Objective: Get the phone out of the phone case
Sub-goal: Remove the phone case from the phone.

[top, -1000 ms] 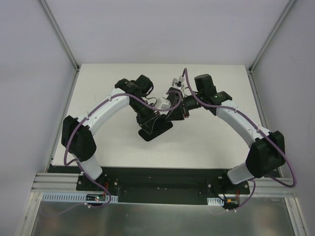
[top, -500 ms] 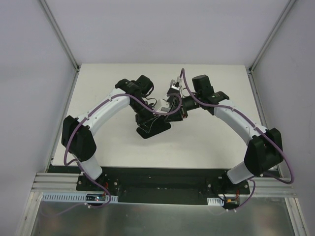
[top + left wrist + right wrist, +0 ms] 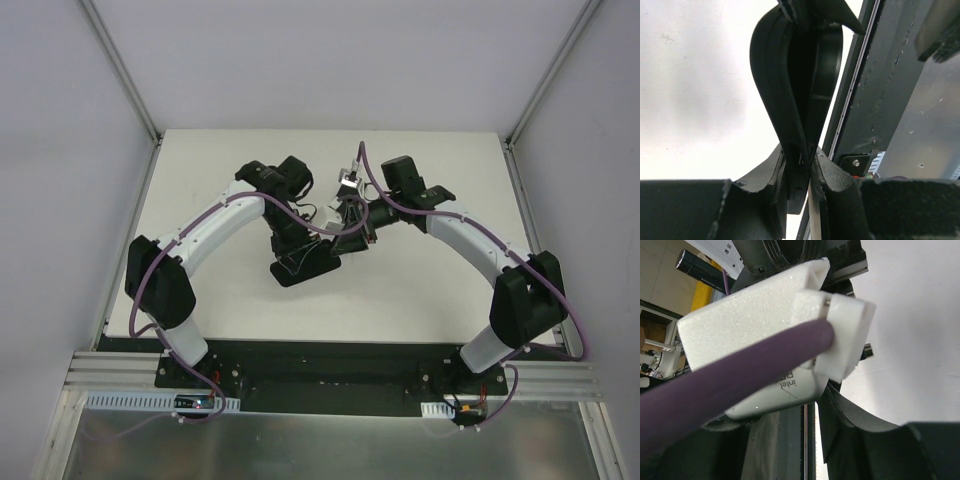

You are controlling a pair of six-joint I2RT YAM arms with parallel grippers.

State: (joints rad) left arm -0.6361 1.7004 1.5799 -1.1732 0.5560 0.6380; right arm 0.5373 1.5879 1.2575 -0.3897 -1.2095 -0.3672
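Note:
The black phone case is held over the middle of the table, lying nearly flat. My left gripper is shut on one of its edges. In the left wrist view, the case bows outward from a dark inner slab, the phone, above my left gripper. My right gripper is at the case's right end. Its jaws stand apart with the table's dark near-edge rail seen between them, and a bright gap shows beside the right finger. I cannot tell phone from case in the top view.
The left wrist's white camera housing and a purple cable fill most of the right wrist view. A black rail runs along the table's near edge, and the white table lies below both arms.
The right arm has moved left and closer to the left wrist, and its jaws have widened. The case has shifted slightly left and lies flatter. The left grip is unchanged.

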